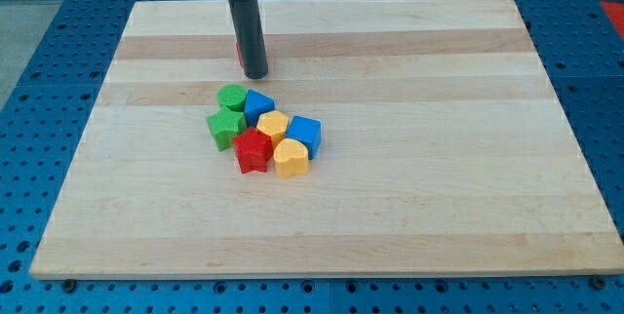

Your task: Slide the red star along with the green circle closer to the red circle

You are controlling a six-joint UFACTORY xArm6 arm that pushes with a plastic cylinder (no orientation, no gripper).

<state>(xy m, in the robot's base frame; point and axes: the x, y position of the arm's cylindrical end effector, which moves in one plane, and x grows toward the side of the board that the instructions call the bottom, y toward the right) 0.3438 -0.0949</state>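
The wooden table [322, 207] carries a tight cluster near its middle, slightly toward the left edge. My tip [254, 74] sits above that cluster, toward the top edge, with no pincer on it and nothing held. A sliver of red behind the rod is, I judge, the red circle [239, 55].

Counted: two green, the green circle [231, 98] and a green star [225, 127]; two blue, a triangle-like blue block [258, 105] and a blue cube [304, 133]; two yellow, a yellow hexagon-like block [273, 125] and a yellow heart [291, 157]; one red star [253, 149].

I judge pushing hasn't begun: next I must circle to the star's bottom side and push toward the top edge.
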